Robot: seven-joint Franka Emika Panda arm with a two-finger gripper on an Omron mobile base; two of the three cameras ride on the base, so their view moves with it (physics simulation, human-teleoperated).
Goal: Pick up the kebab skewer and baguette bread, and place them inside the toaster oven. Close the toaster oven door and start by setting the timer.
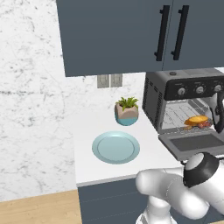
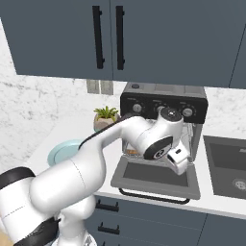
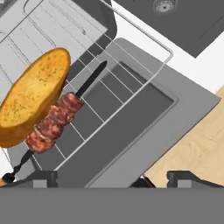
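White marble wall and dark blue cabinets stand behind a white bench (image 1: 87, 153), where the toaster oven (image 1: 183, 94) sits at the right, past a blue plate (image 1: 116, 147) and a small potted plant (image 1: 127, 110). Both foods already lie on the wire rack (image 3: 109, 83) inside it: the baguette bread (image 3: 33, 96) and, touching its side, the kebab skewer (image 3: 57, 118). The toaster oven door (image 3: 144, 127) hangs open and flat in front of them.

The pincer (image 3: 111, 179) hovers over the door with its fingers wide apart and it holds nothing.

What remains, I judge, is the door and the timer. The door looks stiff and hinged at its lower edge, so it should swing up as one rigid plate and not bend. Its bar handle (image 2: 153, 196) at the front edge is the best place to take or push from below, because the glass looks smooth and slippery. The knobs (image 1: 199, 90) are small and round, so a grip across one needs to be centred or the fingers may slide off.
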